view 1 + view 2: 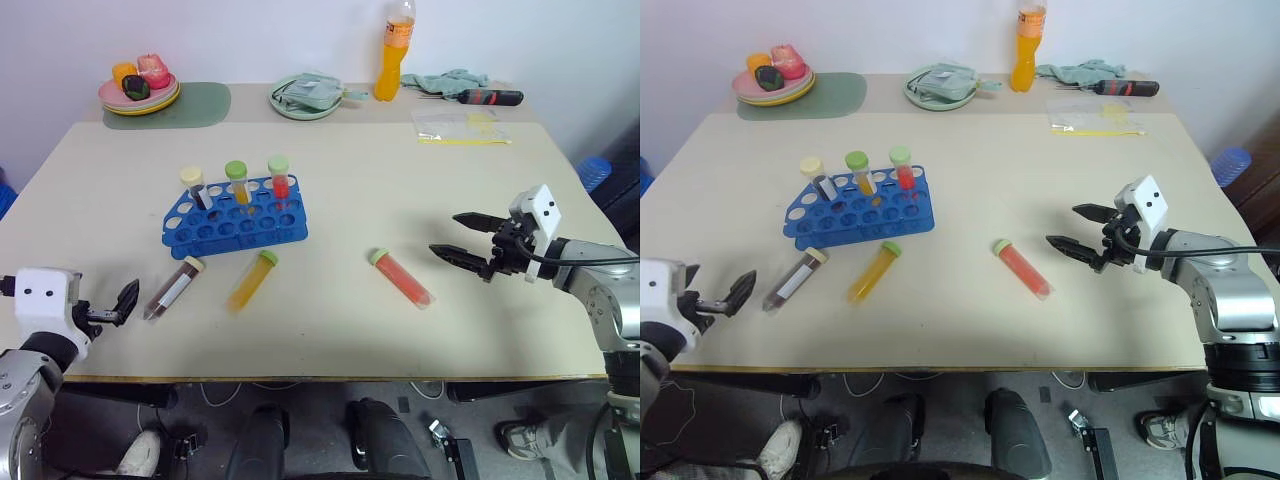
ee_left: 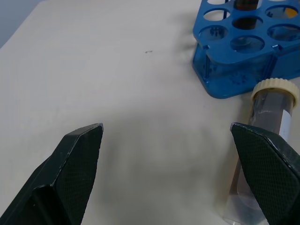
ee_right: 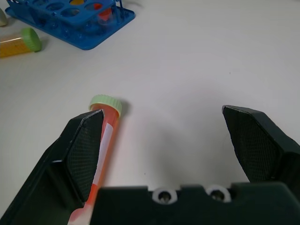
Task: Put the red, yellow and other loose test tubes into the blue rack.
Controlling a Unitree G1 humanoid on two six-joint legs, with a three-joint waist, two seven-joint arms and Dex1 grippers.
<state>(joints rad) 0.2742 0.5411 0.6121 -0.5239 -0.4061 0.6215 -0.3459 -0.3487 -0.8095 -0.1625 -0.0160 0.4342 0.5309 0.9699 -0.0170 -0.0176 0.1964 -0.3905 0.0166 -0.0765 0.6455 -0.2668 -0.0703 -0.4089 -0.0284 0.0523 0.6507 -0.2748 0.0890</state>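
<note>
Two hands are over the table, both with fingers spread wide and holding nothing. We see the right hand point(image 1: 459, 235) reaching in from the right edge, pointing left and slightly down, close to the red tube point(image 1: 401, 276), which lies flat just beyond its fingertips, green cap toward the far side; no contact. The left hand point(image 1: 124, 303) sits low at the near left corner, pointing right toward the dark tube point(image 1: 174, 288), which lies just beside its fingers with the cream cap toward the blue rack point(image 1: 234, 221). No finger touches that tube.

Between the two lies the yellow tube point(image 1: 251, 280), flat, green cap pointing away from us, just in front of the rack. We note three capped tubes standing upright in the rack's far row.

The table point(image 1: 400, 170) is pale beige against a white wall. Along its far edge: a plate of toy food point(image 1: 139, 90) on a green mat point(image 1: 190, 105), a green dish point(image 1: 305, 98), an orange bottle point(image 1: 394, 50), a screwdriver point(image 1: 490, 97).
</note>
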